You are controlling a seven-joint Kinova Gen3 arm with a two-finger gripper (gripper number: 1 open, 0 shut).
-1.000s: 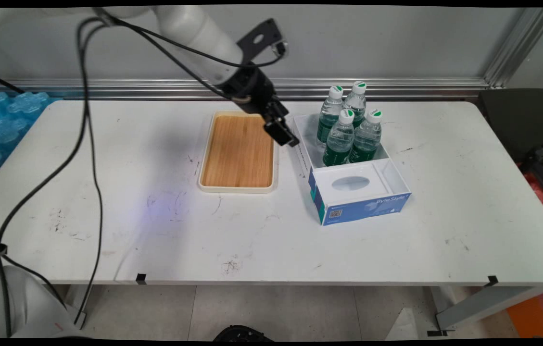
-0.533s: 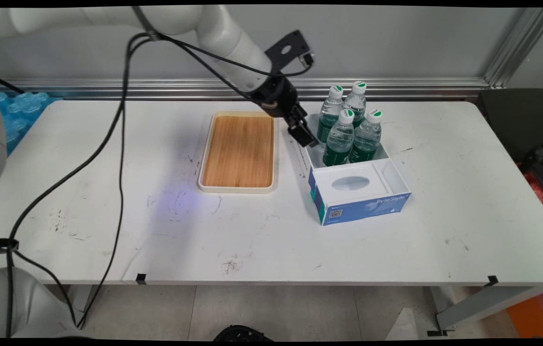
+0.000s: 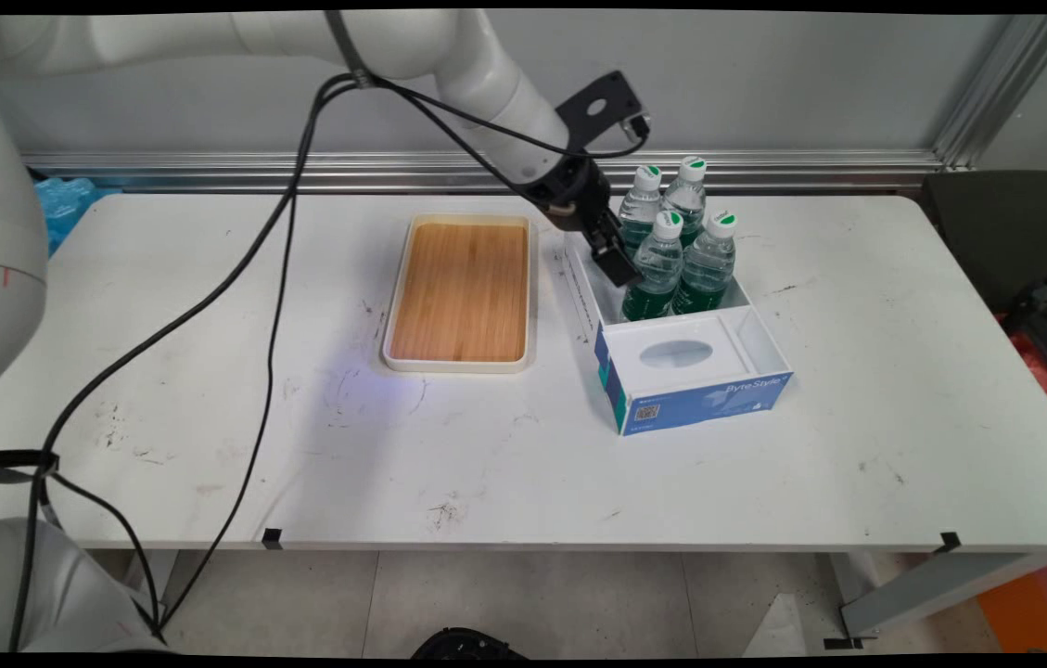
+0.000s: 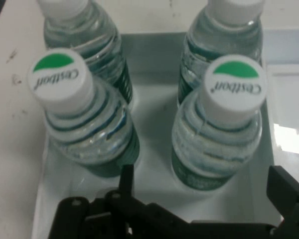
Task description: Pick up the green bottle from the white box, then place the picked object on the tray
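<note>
Obs.: over the last second the gripper has travelled rightward from beside the wooden tray's right rim to just inside the left wall of the white-and-blue carton. It now hangs over the carton's rear compartment, just beside the near-left water bottle. I cannot tell from the main view whether it touches the bottle.

Fingers: spread wide, nothing held. In the hand view the gripper looks down on two Cestbon caps. One bottle is toward the left finger. The other bottle stands roughly in line with the gap between the fingers, but neither finger is in contact with it yet.

Bottles: all four are upright and capped, packed together in the carton's rear compartment. None has shifted during the approach. The far pair stands behind the near pair, and the near-right bottle is untouched.

Other: the tray holds nothing and sits left of the carton on the white table. It has not moved. The carton's front section, with an oval opening, faces the near edge. Black cables trail from the arm across the table's left half.
</note>
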